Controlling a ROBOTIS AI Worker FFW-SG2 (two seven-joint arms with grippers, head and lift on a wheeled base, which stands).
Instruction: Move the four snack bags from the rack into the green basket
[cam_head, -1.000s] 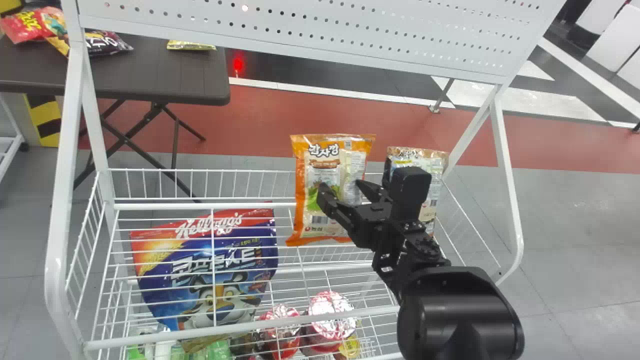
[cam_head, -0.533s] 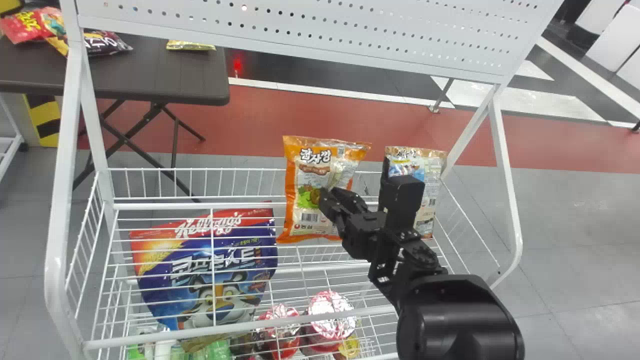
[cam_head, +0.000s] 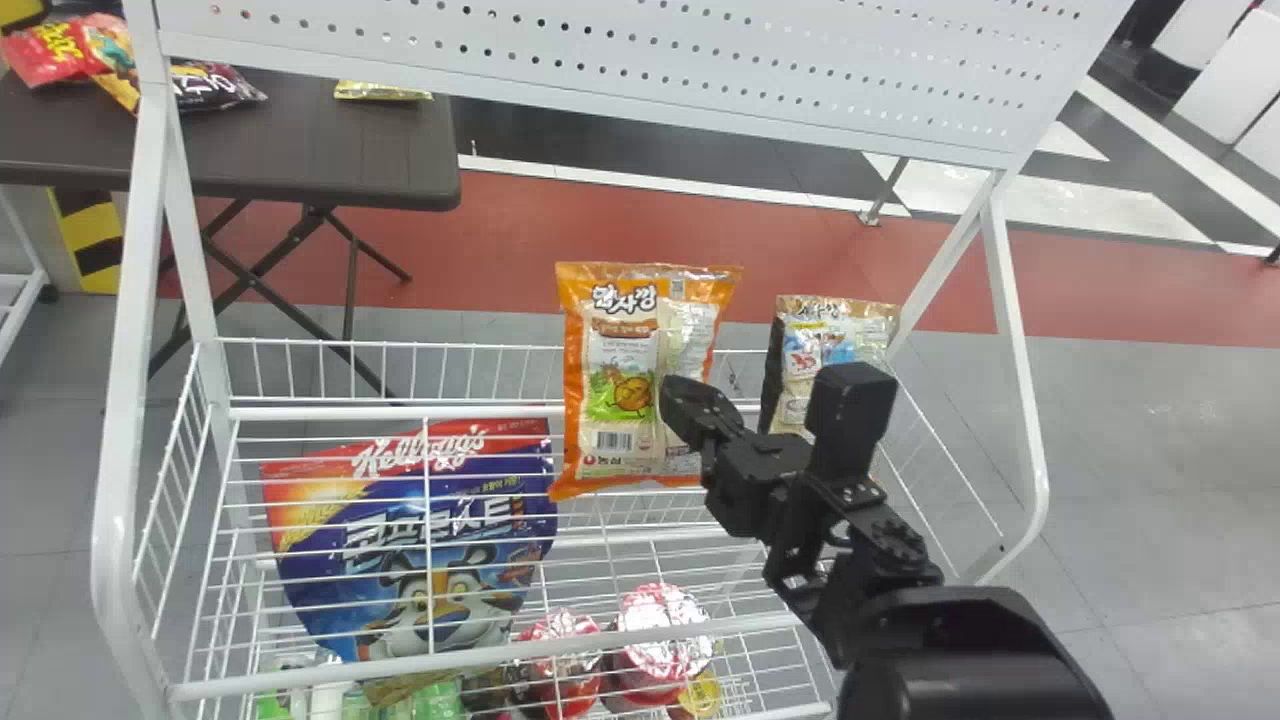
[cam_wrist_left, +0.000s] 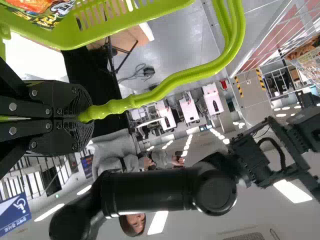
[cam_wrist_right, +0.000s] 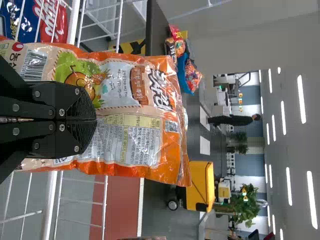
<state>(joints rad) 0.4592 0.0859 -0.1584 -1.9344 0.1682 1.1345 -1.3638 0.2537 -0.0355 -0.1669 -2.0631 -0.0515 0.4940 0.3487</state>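
- At the robot's left, the left gripper (cam_wrist_left: 86, 117) is clamped on the handle (cam_wrist_left: 190, 75) of the green basket (cam_wrist_left: 115, 27); an orange-and-dark snack bag (cam_wrist_left: 47, 6) already lies inside it, so the loading is probably under way.
- In the lower tier of the white wire rack (cam_head: 320, 412), the red-and-blue cereal bag (cam_head: 420, 540) lies where it did; it is likely not one of the four.
- In the middle, the orange-edged snack bag (cam_head: 620, 350) stands upright above the tier's rail. It has slid slightly left over the last second, and the slant it had half a second ago has evened out.
- Just beside its right half, the right gripper (cam_wrist_right: 95, 120) has gone from spread to narrow, its fingers now drawn together on the bag's wrapper. That looks like a fresh pinch, turning the job from reaching to lifting; a thin hold on slick film could slip, so a steady raise clear of the wires seems next.
- Farther right, the white-and-blue-backed snack bag (cam_head: 845, 335) remains at the rack's right end, partly behind the right arm, and still needs moving.
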